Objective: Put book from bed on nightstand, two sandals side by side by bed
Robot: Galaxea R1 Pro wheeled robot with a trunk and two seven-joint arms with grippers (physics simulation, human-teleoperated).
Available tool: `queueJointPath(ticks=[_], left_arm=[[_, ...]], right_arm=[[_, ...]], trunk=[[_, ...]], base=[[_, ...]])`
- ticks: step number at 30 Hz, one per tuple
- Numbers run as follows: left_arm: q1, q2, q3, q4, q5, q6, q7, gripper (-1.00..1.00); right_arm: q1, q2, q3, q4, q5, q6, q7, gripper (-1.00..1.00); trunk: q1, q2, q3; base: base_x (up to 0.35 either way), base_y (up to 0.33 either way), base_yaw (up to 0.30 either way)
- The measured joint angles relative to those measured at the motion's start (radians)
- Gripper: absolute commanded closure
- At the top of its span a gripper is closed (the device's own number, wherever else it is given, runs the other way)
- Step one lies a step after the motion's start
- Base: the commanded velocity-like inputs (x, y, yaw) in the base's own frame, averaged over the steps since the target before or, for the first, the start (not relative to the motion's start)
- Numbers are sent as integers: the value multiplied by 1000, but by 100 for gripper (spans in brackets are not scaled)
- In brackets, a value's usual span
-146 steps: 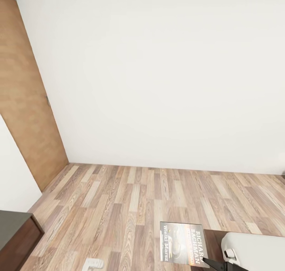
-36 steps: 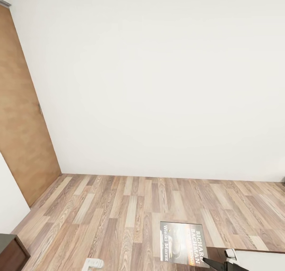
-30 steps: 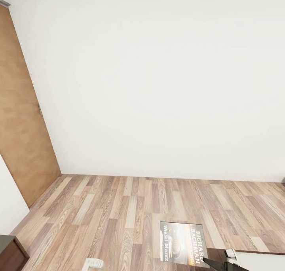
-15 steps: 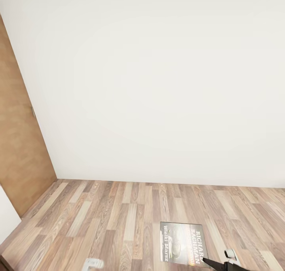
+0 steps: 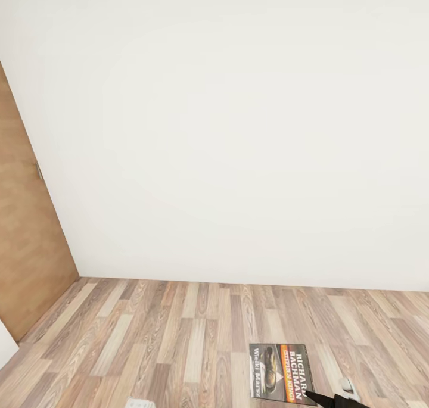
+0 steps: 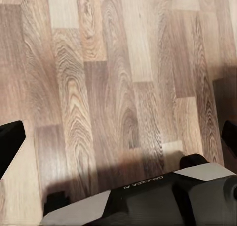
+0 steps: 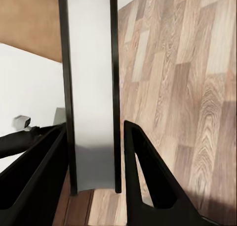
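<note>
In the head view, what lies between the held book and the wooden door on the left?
Mostly bare wood-plank floor lies between the book and the door.

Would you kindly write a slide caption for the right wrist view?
Right gripper clamps the book edge-on above the wood-plank floor.

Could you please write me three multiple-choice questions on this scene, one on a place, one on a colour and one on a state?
1. Where is the book?
A. on a bed
B. between the jaws of the right gripper
C. on a nightstand

2. What colour is the wall?
A. white
B. blue
C. green

3. How is the left gripper?
A. shut on a sandal
B. shut on the book
C. open

Answers:
1 B, the right wrist view shows it edge-on between the jaws.
2 A, it is plain white above the wood floor.
3 C, its jaws stand wide apart with only floor between them.
</note>
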Motion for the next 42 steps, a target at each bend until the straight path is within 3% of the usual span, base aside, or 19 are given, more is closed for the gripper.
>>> queueJointPath(ticks=[4,7,9,11,18,42], left_arm=[[19,-4,-1,0,-9,1,35,-100],[53,-5,-2,0,-68,1,40,-100],[63,-13,-2,-1,-127,-3,42,-100],[67,-17,-1,0,-154,-4,43,-100],[70,-18,0,-1,-169,-5,43,-100],[70,-19,0,-1,-170,-5,44,-100]], right_arm=[[0,1,0,1,-1,-5,-24,100],[0,1,0,17,0,-39,-29,100],[0,1,1,61,0,-60,-30,100],[0,1,3,89,-1,-68,-31,100],[0,1,2,102,-2,-72,-30,100],[0,1,2,102,-2,-72,-28,100]], trunk=[[0,0,0],[0,0,0],[0,0,0],[0,0,0],[0,0,0],[0,0,0]], base=[[253,0,0],[298,0,0],[312,0,0],[299,0,0],[287,0,0],[319,0,-44]])
